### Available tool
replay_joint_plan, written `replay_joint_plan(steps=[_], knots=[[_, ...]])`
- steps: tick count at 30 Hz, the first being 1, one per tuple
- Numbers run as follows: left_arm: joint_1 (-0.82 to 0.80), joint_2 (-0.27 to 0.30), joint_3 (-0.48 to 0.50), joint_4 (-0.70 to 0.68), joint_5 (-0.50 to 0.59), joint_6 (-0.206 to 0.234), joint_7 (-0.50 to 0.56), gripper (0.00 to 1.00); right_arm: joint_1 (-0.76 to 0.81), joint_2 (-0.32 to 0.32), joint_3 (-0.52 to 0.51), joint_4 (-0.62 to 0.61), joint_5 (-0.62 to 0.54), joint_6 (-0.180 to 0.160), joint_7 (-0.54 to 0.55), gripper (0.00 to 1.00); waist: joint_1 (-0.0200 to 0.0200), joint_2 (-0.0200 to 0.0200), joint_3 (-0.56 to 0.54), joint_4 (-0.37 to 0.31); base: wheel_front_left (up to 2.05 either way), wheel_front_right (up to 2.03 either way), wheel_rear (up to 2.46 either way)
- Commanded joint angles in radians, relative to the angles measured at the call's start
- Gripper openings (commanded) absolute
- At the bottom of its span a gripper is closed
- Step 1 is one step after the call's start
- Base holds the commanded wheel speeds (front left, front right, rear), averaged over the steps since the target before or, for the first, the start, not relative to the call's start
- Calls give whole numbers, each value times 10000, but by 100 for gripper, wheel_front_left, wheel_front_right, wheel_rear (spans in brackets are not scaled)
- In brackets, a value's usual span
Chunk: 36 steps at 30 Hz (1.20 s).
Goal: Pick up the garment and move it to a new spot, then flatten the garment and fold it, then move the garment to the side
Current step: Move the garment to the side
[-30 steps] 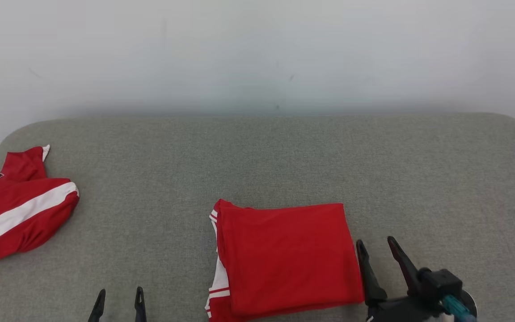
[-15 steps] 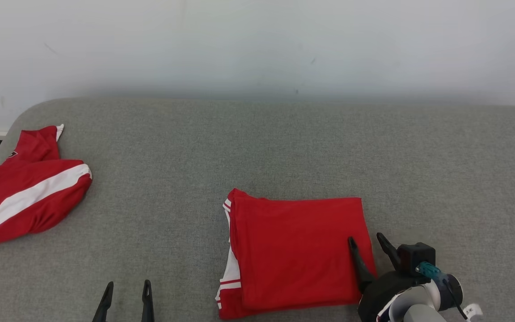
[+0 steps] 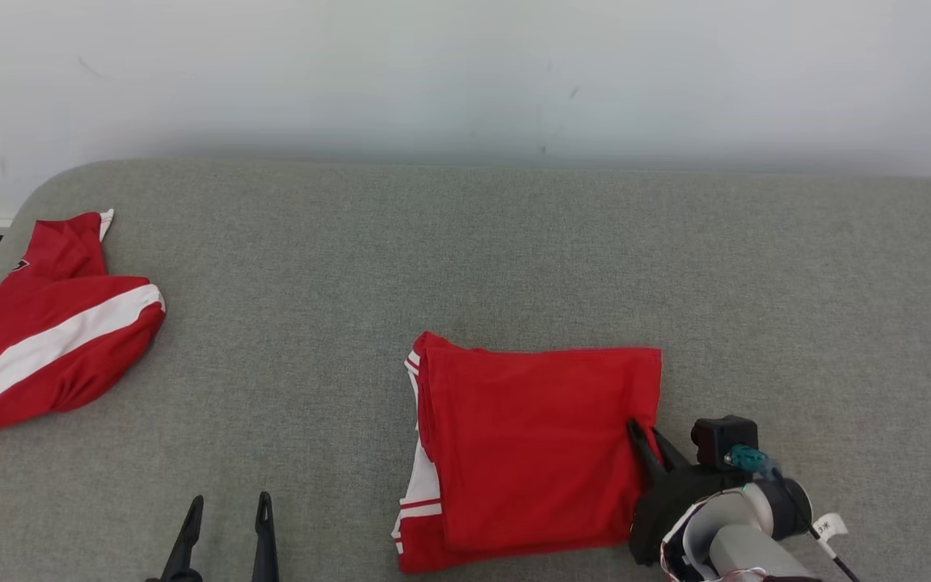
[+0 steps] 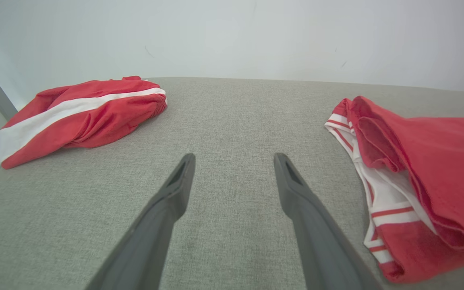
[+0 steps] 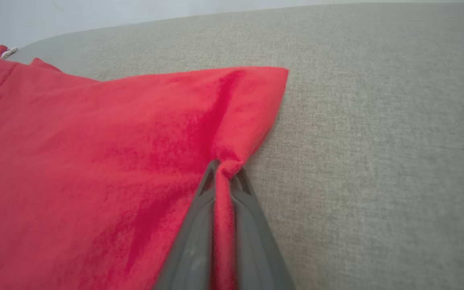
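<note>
head view: the folded red garment (image 3: 538, 444) lies on the grey surface (image 3: 465, 242), near the front edge and a little right of centre, with white striped trim showing along its left side. the right fingers (image 3: 642, 444) are closed on its right edge, pinching the cloth between them. a white tag (image 3: 827, 527) on the right arm carries dark marks too small to read. the left fingers (image 3: 264, 533) stand spread wide at the near left and hold nothing. at the far left a second red garment (image 3: 37, 339) with a broad white stripe lies crumpled; a small dark patch (image 3: 21, 264) on it cannot be read.

left wrist view: the left fingers (image 4: 294, 197) are apart over bare surface (image 4: 224, 121), the striped garment (image 4: 83, 108) far left and the folded garment (image 4: 437, 161) to the right, layers and trim visible.

right wrist view: the right fingers (image 5: 201, 213) are clamped together on a bunched fold of the garment (image 5: 95, 141) at its right edge, beside bare surface (image 5: 377, 121).
</note>
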Motion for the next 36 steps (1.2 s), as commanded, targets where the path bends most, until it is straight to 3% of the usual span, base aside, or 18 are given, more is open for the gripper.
replay_joint_plan(steps=[1, 8, 18, 28, 36], knots=[[-74, -10, -10, -8, -50, 25, -32, 100, -267, -153, 100, -45, 93, -25, -1, 0, -1, -1, 25, -22, 0, 0, 0], [-383, -10, -100, -189, -220, -40, -32, 100, -1547, -857, 458, -285, 348, -25, -1, 0, -1, -1, 679, -209, 0, 0, 0], [-1206, -9, -275, -982, -113, -240, -32, 100, -3637, -2431, 891, -209, 271, -25, -1, 0, -1, -1, 2291, -555, 0, 0, 0], [-2181, 121, -64, -2070, 479, -668, -30, 100, -5802, -4031, 1281, -185, 159, -27, 23, 0, -1, -1, 4069, -1769, 0, 0, 0], [-2514, 489, 38, -2996, 759, -844, -32, 100, -7183, -4694, 1563, -90, -52, -25, 210, 0, -1, -1, 4986, -2575, 0, 0, 0]])
